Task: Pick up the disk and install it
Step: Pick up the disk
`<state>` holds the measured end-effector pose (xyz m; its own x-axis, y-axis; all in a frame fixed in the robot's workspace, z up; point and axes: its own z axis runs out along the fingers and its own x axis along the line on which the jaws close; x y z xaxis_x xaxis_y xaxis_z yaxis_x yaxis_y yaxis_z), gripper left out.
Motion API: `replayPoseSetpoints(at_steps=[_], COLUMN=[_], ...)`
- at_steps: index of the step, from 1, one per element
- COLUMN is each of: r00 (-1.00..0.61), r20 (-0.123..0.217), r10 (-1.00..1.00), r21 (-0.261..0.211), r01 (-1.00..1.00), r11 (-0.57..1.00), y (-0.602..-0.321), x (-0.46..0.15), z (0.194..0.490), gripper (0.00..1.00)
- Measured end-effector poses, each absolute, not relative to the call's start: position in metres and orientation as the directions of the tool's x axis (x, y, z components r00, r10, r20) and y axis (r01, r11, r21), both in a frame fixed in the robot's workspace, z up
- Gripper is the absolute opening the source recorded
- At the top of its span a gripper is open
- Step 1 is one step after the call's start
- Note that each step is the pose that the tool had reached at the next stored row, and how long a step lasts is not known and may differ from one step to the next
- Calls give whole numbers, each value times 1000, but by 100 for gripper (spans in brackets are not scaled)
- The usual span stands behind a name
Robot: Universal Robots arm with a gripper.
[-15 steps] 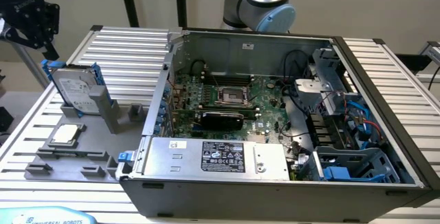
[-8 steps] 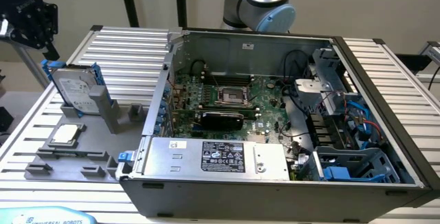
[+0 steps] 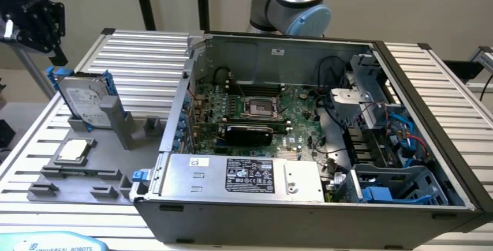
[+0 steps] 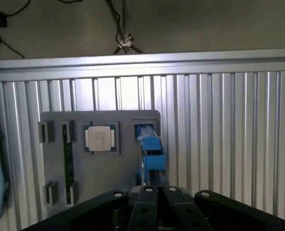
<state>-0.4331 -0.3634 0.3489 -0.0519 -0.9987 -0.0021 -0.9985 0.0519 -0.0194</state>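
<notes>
Because the disk (image 3: pixel 83 102) stands on edge in a slot of the grey holder (image 3: pixel 85 176), its blue carrier frame (image 4: pixel 149 144) rises free above the block. This looks meant to give a grasp from above something to close on. The holder sits on the ribbed metal bench (image 3: pixel 142 49) just beside the open computer case (image 3: pixel 308 210), on the exterior view's left. The square CPU chip (image 3: pixel 75 150) lies flat in its own recess nearer the camera.

The pincer (image 3: pixel 34 23) hangs above the disk's upper end, apart from it, with its fingers pressed together and nothing between them. From the wrist view the closed fingertips line up over the thin blue edge of the frame, so I judge the arm is aligning with it and the pick has not begun.

Inside the case, the drive cage (image 3: pixel 389 187) at the exterior view's right is where I would expect the disk to go, and the disk is not in it yet.
</notes>
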Motion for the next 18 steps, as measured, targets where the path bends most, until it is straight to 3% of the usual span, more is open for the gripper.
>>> replayPoseSetpoints(at_steps=[13, 15, 17, 18], r00=[-51, -51, -51, -51], r20=[0, 0, -1, -1], r10=[-999, -999, -999, -999], r21=[11, 11, 11, 11], r01=[-999, -999, -999, -999], r11=[51, 51, 51, 51], y=[-359, -361, -364, -365], x=[-432, -432, -431, -431], z=[349, 349, 349, 349], gripper=[12, 17, 30, 30])
